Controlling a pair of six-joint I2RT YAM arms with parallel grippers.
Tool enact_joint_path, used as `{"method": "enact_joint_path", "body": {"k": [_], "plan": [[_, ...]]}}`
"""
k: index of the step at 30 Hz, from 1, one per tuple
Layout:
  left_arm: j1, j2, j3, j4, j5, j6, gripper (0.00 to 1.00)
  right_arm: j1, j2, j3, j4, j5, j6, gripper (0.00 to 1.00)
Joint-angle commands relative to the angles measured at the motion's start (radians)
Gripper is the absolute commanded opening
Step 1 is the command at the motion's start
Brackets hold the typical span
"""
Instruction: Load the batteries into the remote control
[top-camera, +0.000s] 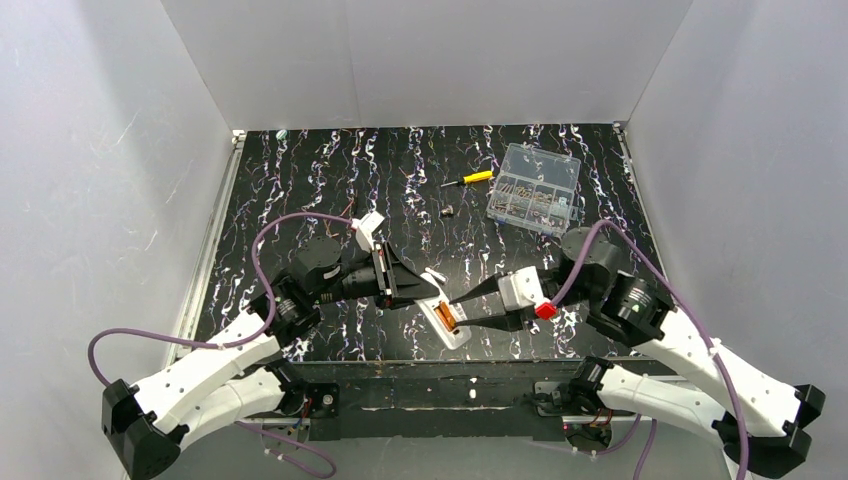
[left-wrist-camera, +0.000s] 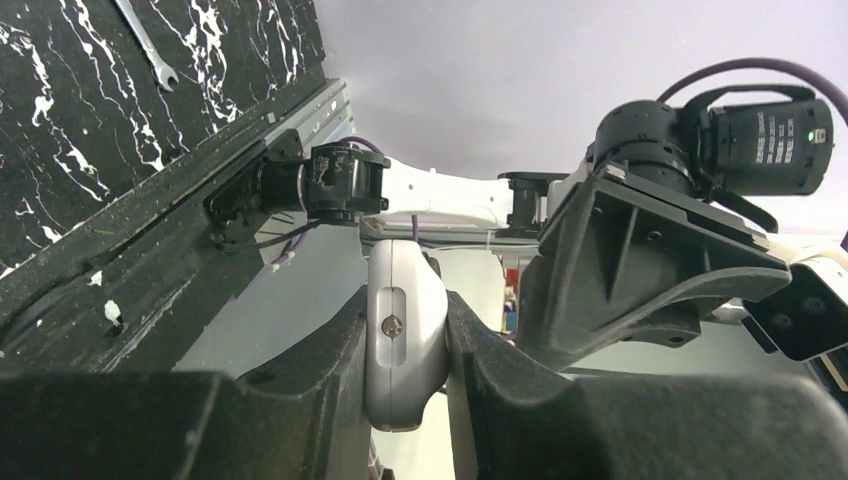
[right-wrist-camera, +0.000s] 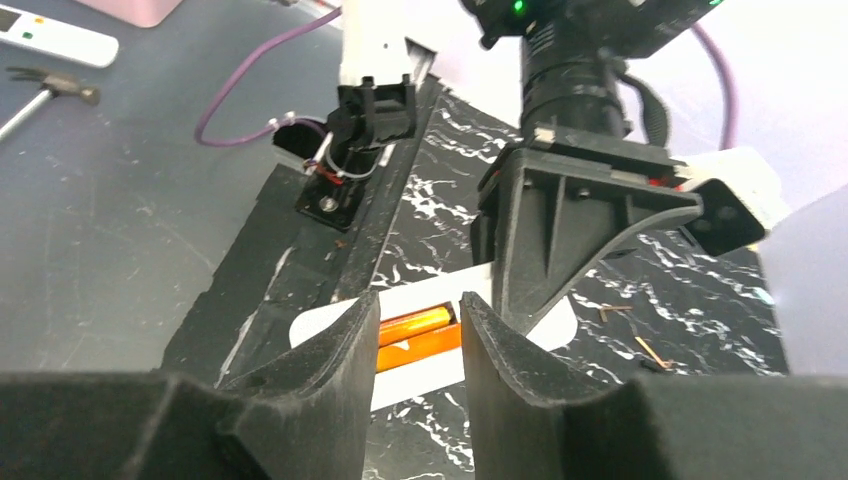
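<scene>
Table (top-camera: 300, 200): black marbled top. Clear compartment box (top-camera: 535, 190) and yellow-handled screwdriver (top-camera: 470, 179) sit at the far side, well apart from the work.

Left gripper (left-wrist-camera: 405, 310): clamped tight on the remote control (right-wrist-camera: 320, 325), which is held back-up off the table near the front edge, between the two arms.

Right gripper (right-wrist-camera: 418, 305): jaws partway apart, nothing visibly pinched, tips right over the open bay. Can't tell if they touch.

Batteries (right-wrist-camera: 420, 325): both orange cells appear to lie in the bay side by side. Whether they're fully seated isn't clear.

Handling, as judged:
- The remote is light hollow plastic and will skate on the table unless pinned. Grip it across the long edges, clear of the bay.
- The cells are light, stiff, smooth and round, so they roll and squirt out of a pinch. Take one mid-body across its width, or press down from above to seat it.
</scene>
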Motion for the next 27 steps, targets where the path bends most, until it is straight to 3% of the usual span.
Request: {"method": "enact_joint_path", "body": {"k": [1, 17, 20, 27], "plan": [[0.0, -0.031, 0.035, 0.028, 0.07, -0.004, 0.0, -0.018, 0.056, 0.054, -0.059, -0.125, -0.047, 0.42], [0.001, -0.033, 0.043, 0.022, 0.088, -0.001, 0.0, -0.047, 0.12, 0.078, -0.033, -0.183, -0.061, 0.41], [0.0, -0.037, 0.043, 0.013, 0.091, 0.003, 0.0, -0.069, 0.142, 0.101, -0.045, -0.226, -0.07, 0.45], [0.001, -0.048, 0.048, 0.009, 0.098, 0.022, 0.0, -0.116, 0.201, 0.111, -0.055, -0.34, -0.093, 0.41]]}}
